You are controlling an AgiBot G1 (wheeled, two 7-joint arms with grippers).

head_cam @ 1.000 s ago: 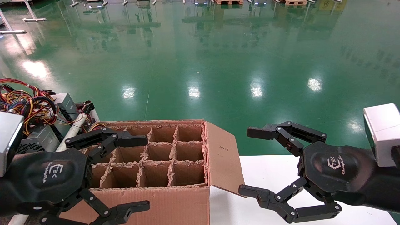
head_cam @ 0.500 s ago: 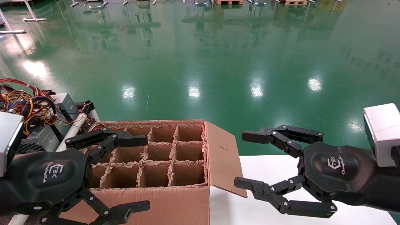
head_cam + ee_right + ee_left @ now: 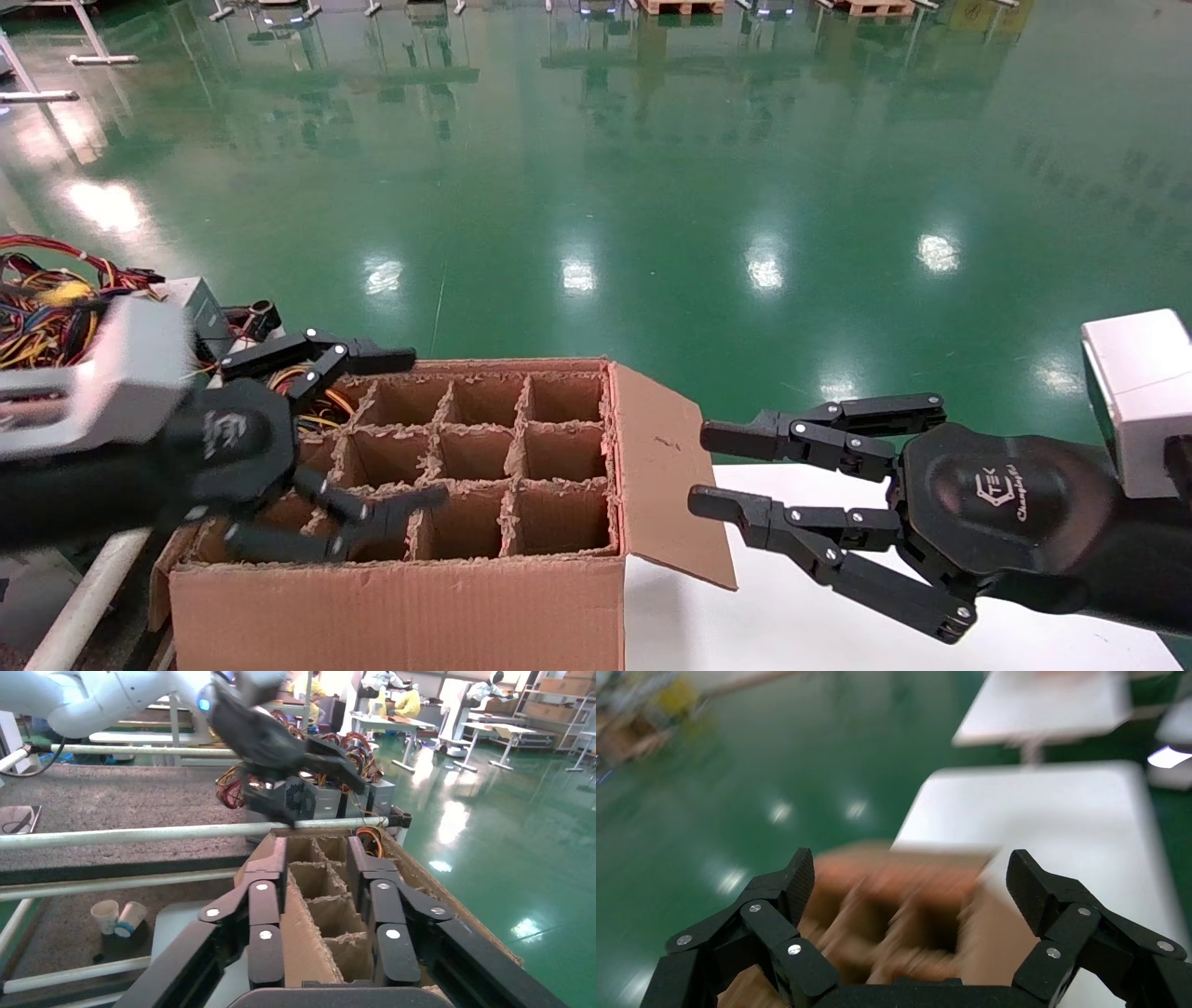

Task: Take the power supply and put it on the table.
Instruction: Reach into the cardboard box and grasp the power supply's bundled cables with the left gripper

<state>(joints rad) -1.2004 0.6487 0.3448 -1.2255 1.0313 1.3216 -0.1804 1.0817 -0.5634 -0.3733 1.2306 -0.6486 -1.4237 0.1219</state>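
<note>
Grey power supplies [image 3: 191, 296] with bundles of coloured cables lie on the surface left of the cardboard box, partly hidden by my left arm; in the right wrist view they show [image 3: 309, 799] beyond the box. My left gripper [image 3: 414, 427] hovers open over the box's left cells, holding nothing, and its wrist view shows the fingers spread wide [image 3: 910, 871]. My right gripper [image 3: 706, 471] floats above the white table [image 3: 745, 634] beside the box's right flap. Its fingers are close together but apart, with nothing between them [image 3: 316, 850].
The brown cardboard box [image 3: 400, 606] with empty divider cells stands between the arms, its right flap [image 3: 666, 466] hanging out over the table. A white rail [image 3: 88, 596] runs along the box's left side. Two paper cups [image 3: 116, 917] sit low beside the table. Green floor lies beyond.
My left gripper has lowered and swung back and left over the box's left cells, nearer the power supplies. My right gripper's fingers have drawn in from wide open to a narrow gap.
</note>
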